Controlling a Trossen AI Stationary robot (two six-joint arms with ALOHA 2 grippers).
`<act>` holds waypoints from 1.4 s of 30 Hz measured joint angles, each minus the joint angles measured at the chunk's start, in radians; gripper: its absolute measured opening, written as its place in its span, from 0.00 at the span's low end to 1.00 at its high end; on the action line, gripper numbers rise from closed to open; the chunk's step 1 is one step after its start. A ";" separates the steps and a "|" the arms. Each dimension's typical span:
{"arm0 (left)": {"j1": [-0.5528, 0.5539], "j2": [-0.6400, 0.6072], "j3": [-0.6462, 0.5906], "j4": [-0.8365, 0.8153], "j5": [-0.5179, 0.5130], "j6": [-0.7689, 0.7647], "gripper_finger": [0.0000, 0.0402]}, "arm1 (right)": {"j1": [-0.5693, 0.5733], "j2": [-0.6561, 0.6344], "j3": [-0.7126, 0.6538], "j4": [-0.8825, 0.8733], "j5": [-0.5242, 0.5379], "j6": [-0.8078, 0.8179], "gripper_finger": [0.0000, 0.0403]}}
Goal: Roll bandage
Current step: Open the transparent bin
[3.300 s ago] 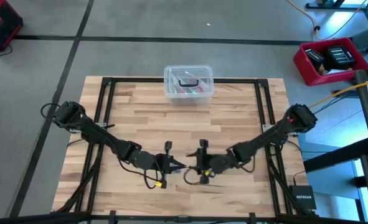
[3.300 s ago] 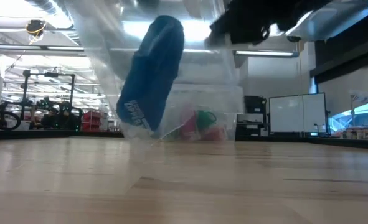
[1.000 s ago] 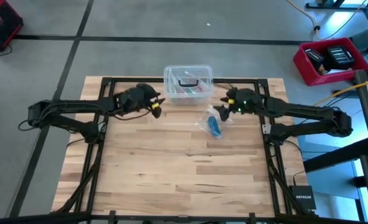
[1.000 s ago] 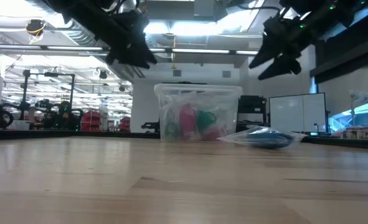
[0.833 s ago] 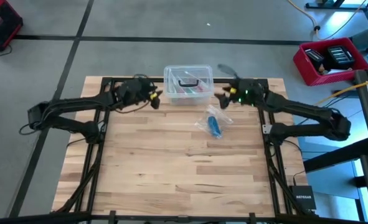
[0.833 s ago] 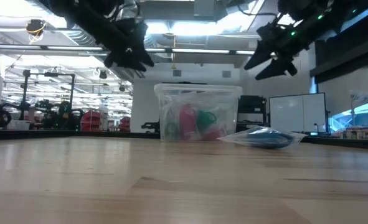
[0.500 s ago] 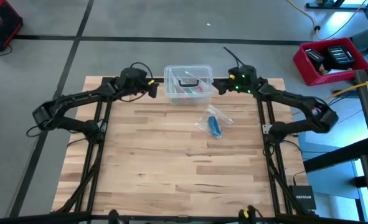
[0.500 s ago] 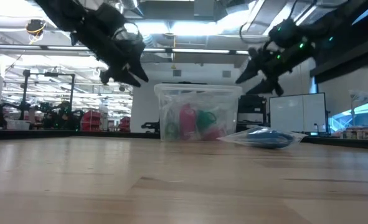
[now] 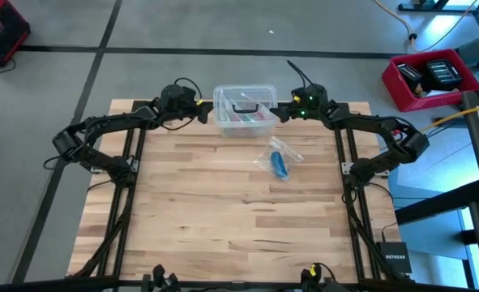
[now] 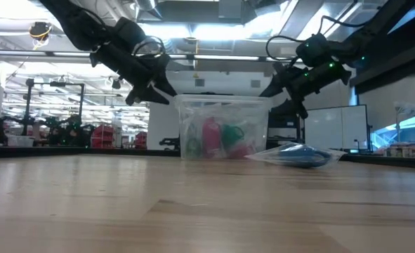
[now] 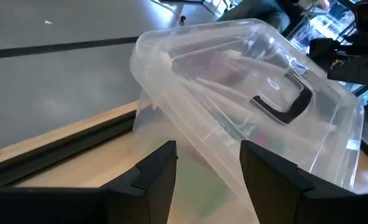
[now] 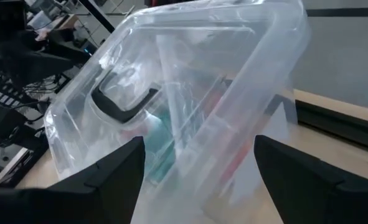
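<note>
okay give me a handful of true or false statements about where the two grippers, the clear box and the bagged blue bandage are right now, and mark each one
1. The left gripper and right gripper sit on opposite sides of the clear lidded box. True.
2. The right gripper is shut on the bandage. False: its fingers are open by the box, and the bandage lies apart on the table.
3. The bandage is inside a small clear plastic bag. True.
4. The box's lid is off. False: the lid, with its dark handle, is on.
5. The box stands at the table's far edge. True.
6. The left gripper's fingers are shut. False: they are open, with the box's side just ahead.
</note>
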 joint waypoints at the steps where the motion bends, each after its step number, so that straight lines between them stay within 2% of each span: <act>1: 0.000 0.000 0.000 0.003 0.004 0.000 0.42 | 0.000 0.000 0.000 0.002 0.000 0.000 0.74; 7: 0.000 0.000 -0.001 -0.054 0.011 0.049 0.42 | 0.001 0.000 0.000 0.002 -0.009 0.014 0.74; 11: 0.001 0.000 -0.001 0.009 0.081 0.040 0.42 | 0.001 0.000 0.000 0.002 -0.018 0.018 0.74; 17: 0.001 0.012 -0.004 0.028 0.078 0.044 0.42 | 0.001 0.000 0.000 0.002 -0.018 0.018 0.74; 22: 0.000 0.057 -0.029 0.112 0.092 -0.006 0.42 | 0.001 0.000 0.000 0.002 -0.019 0.015 0.74; 33: -0.014 0.060 -0.031 0.158 0.122 -0.020 0.42 | 0.001 -0.001 0.000 0.002 -0.028 0.014 0.74; 42: -0.047 0.060 -0.032 0.200 0.120 -0.022 0.42 | 0.000 -0.003 -0.002 -0.001 -0.090 0.018 0.74</act>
